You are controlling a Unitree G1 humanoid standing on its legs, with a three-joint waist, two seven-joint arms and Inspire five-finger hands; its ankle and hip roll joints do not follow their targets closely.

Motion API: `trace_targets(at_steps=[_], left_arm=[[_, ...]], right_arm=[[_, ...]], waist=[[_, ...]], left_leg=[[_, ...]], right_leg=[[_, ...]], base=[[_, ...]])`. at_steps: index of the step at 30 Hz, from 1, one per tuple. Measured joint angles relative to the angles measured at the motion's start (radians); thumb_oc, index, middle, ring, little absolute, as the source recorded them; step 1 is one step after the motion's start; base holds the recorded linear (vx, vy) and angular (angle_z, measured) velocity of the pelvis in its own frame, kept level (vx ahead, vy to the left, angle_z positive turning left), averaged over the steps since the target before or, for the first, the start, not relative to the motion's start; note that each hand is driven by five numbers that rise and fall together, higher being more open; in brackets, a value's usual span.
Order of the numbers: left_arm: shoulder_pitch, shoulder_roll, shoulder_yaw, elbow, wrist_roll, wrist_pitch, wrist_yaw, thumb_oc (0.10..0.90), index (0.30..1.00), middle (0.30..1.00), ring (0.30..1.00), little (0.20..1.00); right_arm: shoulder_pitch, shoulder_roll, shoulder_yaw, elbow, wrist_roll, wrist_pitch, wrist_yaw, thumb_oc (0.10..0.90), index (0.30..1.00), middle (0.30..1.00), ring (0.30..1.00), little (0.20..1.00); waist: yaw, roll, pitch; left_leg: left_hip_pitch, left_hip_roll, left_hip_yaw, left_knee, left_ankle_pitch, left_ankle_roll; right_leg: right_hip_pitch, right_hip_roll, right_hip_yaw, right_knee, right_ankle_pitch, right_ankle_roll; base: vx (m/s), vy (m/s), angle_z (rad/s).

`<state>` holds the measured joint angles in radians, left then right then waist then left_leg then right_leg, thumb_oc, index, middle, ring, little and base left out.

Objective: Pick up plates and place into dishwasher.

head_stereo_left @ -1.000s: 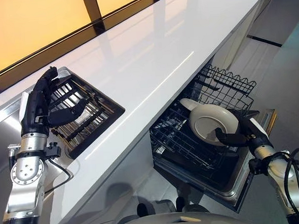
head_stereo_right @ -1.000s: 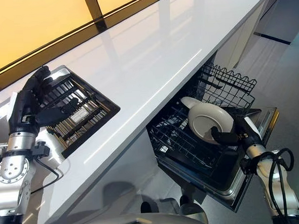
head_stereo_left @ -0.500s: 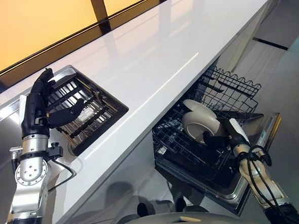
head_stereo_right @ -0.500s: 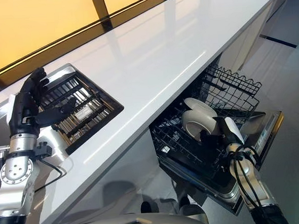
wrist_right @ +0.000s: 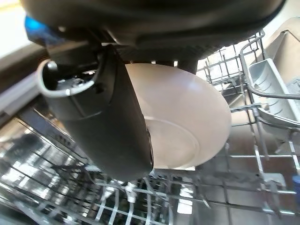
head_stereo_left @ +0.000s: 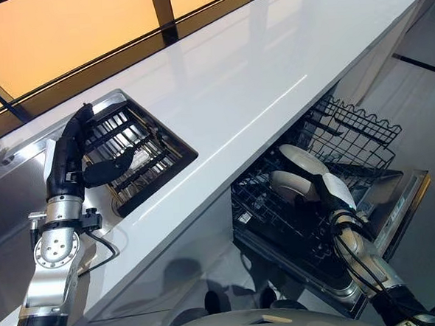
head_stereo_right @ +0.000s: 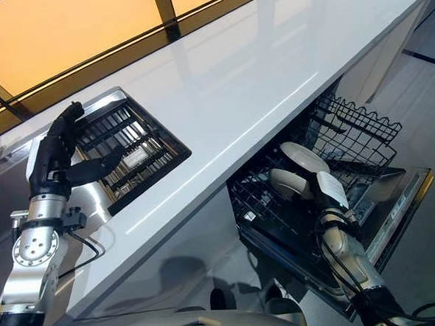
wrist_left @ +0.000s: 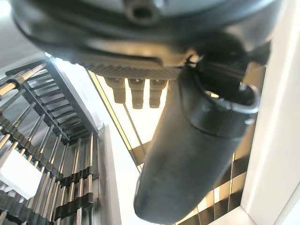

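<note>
Silver-grey arms, dark left hand [head_stereo_left: 73, 161], white-backed dark right hand [head_stereo_right: 330, 193]

The surface [head_stereo_left: 220, 81] is glossy white with pale streaks of reflected light, and the window [head_stereo_left: 54, 32] behind it glows flat orange between dark frame bars. Set into the surface, the drying rack [head_stereo_left: 132, 157] shows black bars alternating with silvery rods, while the dishwasher rack [head_stereo_left: 349, 136] below is black wire in a grid pattern. Two plates [head_stereo_left: 296, 184] standing in it are plain cream-white, and each robot hand [head_stereo_left: 73, 153] is dark, the right robot hand [head_stereo_right: 326, 193] bearing a white cover.
</note>
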<state>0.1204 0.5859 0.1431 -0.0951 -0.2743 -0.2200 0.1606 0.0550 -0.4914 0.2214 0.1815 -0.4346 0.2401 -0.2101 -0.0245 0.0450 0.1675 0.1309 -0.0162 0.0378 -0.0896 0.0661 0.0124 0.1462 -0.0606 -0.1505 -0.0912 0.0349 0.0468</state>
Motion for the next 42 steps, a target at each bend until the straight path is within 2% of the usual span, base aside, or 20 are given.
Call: trace_targets(at_steps=[4, 9, 11, 16, 22, 25, 28, 31, 35, 39, 42], left_arm=[[-0.003, 0.000, 0.000, 0.000, 0.000, 0.001, -0.006, 0.800, 0.900, 0.900, 0.900, 0.900], [-0.003, -0.002, -0.001, 0.000, 0.000, 0.001, -0.010, 0.800, 0.900, 0.900, 0.900, 0.900], [-0.003, -0.005, -0.001, 0.000, 0.000, 0.001, -0.010, 0.800, 0.900, 0.900, 0.900, 0.900], [-0.002, -0.027, -0.001, 0.000, 0.000, 0.001, -0.012, 0.800, 0.900, 0.900, 0.900, 0.900], [-0.001, -0.027, -0.001, 0.000, 0.000, 0.001, -0.017, 0.800, 0.900, 0.900, 0.900, 0.900], [-0.001, -0.027, -0.001, 0.000, 0.000, 0.001, -0.017, 0.800, 0.900, 0.900, 0.900, 0.900], [0.001, -0.027, 0.000, 0.000, 0.000, 0.001, -0.018, 0.800, 0.900, 0.900, 0.900, 0.900], [0.003, -0.027, 0.001, 0.000, 0.000, 0.001, -0.018, 0.800, 0.900, 0.900, 0.900, 0.900], [0.003, -0.027, 0.002, 0.001, 0.000, 0.000, -0.025, 0.800, 0.900, 0.900, 0.900, 0.900], [0.004, -0.027, 0.019, 0.033, 0.000, -0.004, -0.032, 0.800, 0.900, 0.900, 0.900, 0.900], [0.022, -0.027, 0.038, 0.039, 0.000, -0.004, -0.032, 0.800, 0.900, 0.900, 0.900, 0.900]], right_arm=[[-0.001, -0.001, 0.045, 0.000, 0.006, -0.002, 0.007, 0.800, 0.900, 0.900, 0.900, 0.900], [0.001, 0.001, 0.066, -0.025, 0.084, -0.012, 0.012, 0.800, 0.900, 0.900, 0.900, 0.900], [0.004, -0.001, 0.048, -0.058, 0.132, -0.021, 0.013, 0.800, 0.900, 0.900, 0.900, 0.900], [0.038, -0.001, -0.009, -0.181, 0.249, -0.092, 0.018, 0.800, 0.900, 0.900, 0.900, 0.900], [0.069, -0.001, -0.086, -0.239, 0.279, -0.174, 0.015, 0.800, 0.900, 0.900, 0.900, 0.900], [0.074, -0.004, -0.109, -0.257, 0.307, -0.188, 0.013, 0.800, 0.900, 0.900, 0.900, 0.900], [0.074, -0.003, -0.138, -0.294, 0.424, -0.228, 0.032, 0.800, 0.900, 0.900, 0.900, 0.900], [0.074, -0.002, -0.175, -0.346, 0.635, -0.277, 0.108, 0.800, 0.900, 0.900, 0.900, 0.900], [0.086, 0.037, -0.238, -0.351, 0.866, -0.359, 0.144, 0.800, 0.900, 0.900, 0.900, 0.900], [0.103, 0.107, -0.335, -0.332, 0.926, -0.480, 0.049, 0.800, 0.900, 0.900, 0.900, 0.900], [0.103, 0.128, -0.408, -0.283, 0.926, -0.533, -0.032, 0.800, 0.900, 0.900, 0.900, 0.900]], waist=[[0.001, 0.000, 0.000], [0.002, 0.005, 0.003], [0.000, 0.006, 0.004], [-0.004, 0.008, 0.006], [-0.010, 0.005, 0.007], [-0.020, 0.005, 0.008], [-0.027, 0.004, 0.008], [-0.037, 0.002, 0.010], [-0.048, 0.000, 0.011], [-0.054, -0.001, 0.012], [-0.062, -0.003, 0.013]], left_leg=[[-0.001, 0.000, -0.005, 0.000, 0.002, 0.000], [-0.002, -0.001, -0.005, -0.001, 0.003, 0.001], [-0.002, -0.001, -0.004, -0.002, 0.003, 0.001], [-0.002, -0.001, -0.001, -0.002, 0.003, 0.001], [-0.001, 0.000, 0.011, -0.004, 0.002, 0.000], [-0.001, 0.001, 0.014, -0.004, 0.001, 0.000], [-0.002, 0.002, 0.026, -0.004, 0.000, -0.001], [-0.001, 0.003, 0.036, -0.002, -0.002, -0.001], [0.001, 0.003, 0.043, -0.002, -0.005, -0.001], [0.005, 0.005, 0.060, -0.003, -0.010, -0.001], [0.011, 0.007, 0.074, -0.003, -0.015, -0.001]], right_leg=[[0.001, 0.000, -0.003, 0.000, 0.000, 0.000], [0.001, -0.001, -0.004, 0.000, -0.002, 0.003], [0.000, 0.000, -0.004, 0.000, -0.002, 0.003], [-0.001, -0.001, -0.001, 0.000, -0.002, 0.003], [-0.005, 0.000, 0.006, 0.000, -0.003, 0.004], [-0.006, 0.000, 0.008, 0.000, -0.003, 0.004], [-0.013, 0.002, 0.019, 0.000, -0.002, 0.004], [-0.016, 0.002, 0.029, 0.000, -0.002, 0.004], [-0.016, 0.003, 0.033, 0.000, 0.000, 0.001], [-0.018, 0.004, 0.045, 0.000, -0.002, 0.004], [-0.017, 0.004, 0.057, 0.000, -0.002, 0.004]], base=[[0.01, -0.002, 0.01], [0.00, 0.000, 0.01], [0.00, 0.000, 0.00], [0.00, 0.000, 0.00], [0.00, 0.000, -0.04], [0.00, -0.010, -0.02], [-0.01, -0.016, -0.11], [-0.01, -0.022, -0.11], [0.00, 0.000, 0.00], [0.03, -0.018, -0.09], [0.05, -0.050, -0.13]])
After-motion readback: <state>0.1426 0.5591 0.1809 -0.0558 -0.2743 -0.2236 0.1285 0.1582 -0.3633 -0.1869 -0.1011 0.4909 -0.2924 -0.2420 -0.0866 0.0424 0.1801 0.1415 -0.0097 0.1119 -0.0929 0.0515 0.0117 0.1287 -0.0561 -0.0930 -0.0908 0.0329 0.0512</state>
